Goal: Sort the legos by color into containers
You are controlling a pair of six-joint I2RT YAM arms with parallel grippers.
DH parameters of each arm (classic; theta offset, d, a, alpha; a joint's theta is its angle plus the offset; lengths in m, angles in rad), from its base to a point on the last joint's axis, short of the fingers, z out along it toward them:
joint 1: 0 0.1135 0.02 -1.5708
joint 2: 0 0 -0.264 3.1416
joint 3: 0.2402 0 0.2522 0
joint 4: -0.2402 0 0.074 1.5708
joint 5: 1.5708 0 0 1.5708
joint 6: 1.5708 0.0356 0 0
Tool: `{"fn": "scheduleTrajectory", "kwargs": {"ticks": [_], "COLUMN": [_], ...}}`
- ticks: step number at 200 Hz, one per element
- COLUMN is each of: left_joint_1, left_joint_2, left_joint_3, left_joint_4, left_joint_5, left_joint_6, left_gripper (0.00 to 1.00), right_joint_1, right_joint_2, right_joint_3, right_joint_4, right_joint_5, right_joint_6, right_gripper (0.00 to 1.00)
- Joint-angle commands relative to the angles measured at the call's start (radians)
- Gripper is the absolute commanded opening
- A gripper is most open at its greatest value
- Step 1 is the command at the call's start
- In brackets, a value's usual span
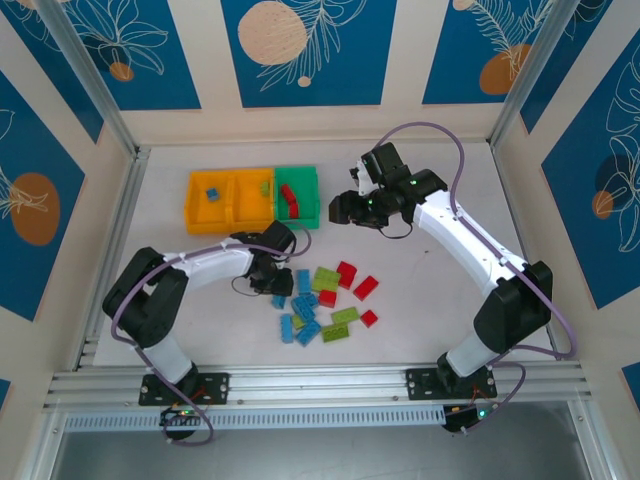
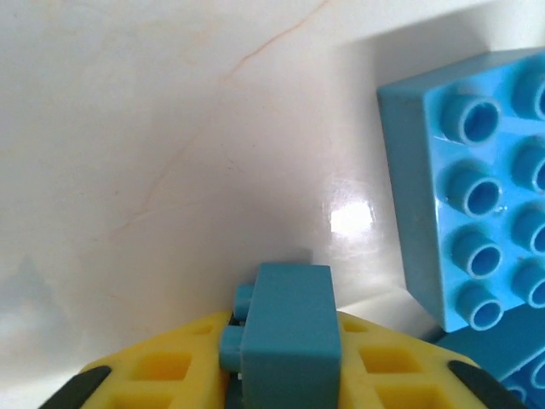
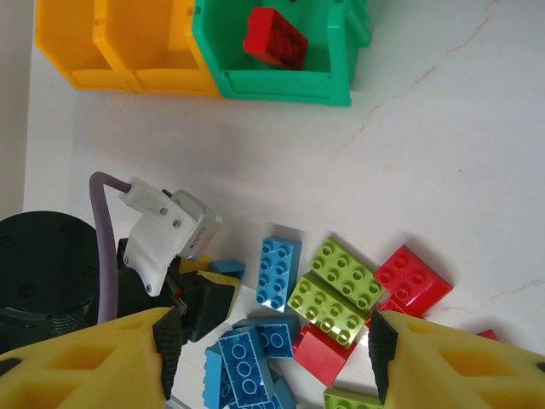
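Observation:
My left gripper [image 2: 285, 345] is shut on a small blue lego [image 2: 289, 311], held low over the white table at the left edge of the pile [image 1: 325, 298] of blue, green and red legos. A bigger blue brick [image 2: 468, 221] lies just to its right. My right gripper [image 3: 268, 358] hangs open and empty high above the pile, right of the green bin [image 1: 297, 192]. The containers stand in a row at the back left: two orange-yellow bins [image 1: 228, 212] and the green one. A blue lego [image 1: 212, 194] lies in the left bin, red legos [image 1: 290, 200] in the green.
From the right wrist camera I see the left gripper [image 3: 204, 290] beside a blue brick [image 3: 278, 271], green bricks [image 3: 336, 290] and a red one [image 3: 413, 279]. Bare table spreads between the bins and the pile. Walls close in the table on three sides.

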Motion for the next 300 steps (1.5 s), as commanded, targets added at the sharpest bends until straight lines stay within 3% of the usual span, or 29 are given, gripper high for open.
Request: {"fn": "scheduleTrajectory", "kwargs": {"ticks": [1, 29, 59, 94, 134, 154, 171, 204, 223, 254, 300], "left_joint_1": [0.016, 0.096, 0.288, 0.489, 0.594, 0.611, 0.62, 0.624, 0.622, 0.59, 0.433], "left_joint_2": [-0.069, -0.2, -0.241, -0.056, 0.212, 0.333, 0.408, 0.395, 0.307, 0.071, -0.298], "left_joint_3": [0.001, 0.041, 0.149, 0.406, 0.673, 0.83, 0.937, 0.978, 0.932, 0.755, 0.489], "left_joint_4": [-0.071, -0.121, -0.109, -0.109, -0.097, -0.145, -0.19, -0.211, -0.195, -0.094, -0.036], "left_joint_5": [-0.079, -0.147, -0.211, -0.203, -0.123, -0.104, -0.102, -0.096, -0.053, 0.128, 0.239], "left_joint_6": [0.014, 0.055, 0.146, 0.224, 0.228, 0.225, 0.226, 0.229, 0.2, 0.147, 0.357], "left_gripper": [0.25, 0.23, 0.23, 0.24, 0.24, 0.3, 0.42, 0.49, 0.48, 0.49, 0.57], "right_joint_1": [0.002, 0.012, 0.016, 0.019, 0.022, 0.022, 0.022, 0.023, 0.026, 0.044, 0.065], "right_joint_2": [0.012, 0.004, 0.003, 0.013, 0.026, 0.034, 0.05, 0.05, 0.053, 0.075, 0.153], "right_joint_3": [0.04, 0.044, 0.037, 0.039, 0.042, 0.041, 0.054, 0.042, 0.017, -0.032, -0.108], "right_joint_4": [-0.029, -0.037, -0.013, 0.002, 0.004, 0.01, 0.002, 0.011, 0.025, 0.022, -0.018], "right_joint_5": [-0.036, -0.035, -0.038, -0.032, -0.032, -0.027, -0.031, -0.027, -0.007, 0.054, 0.165], "right_joint_6": [0.015, 0.014, 0.022, 0.021, 0.012, 0.012, 0.01, 0.015, 0.019, 0.001, -0.024], "right_gripper": [0.63, 0.63, 0.63, 0.63, 0.63, 0.63, 0.63, 0.63, 0.63, 0.63, 0.63]}}
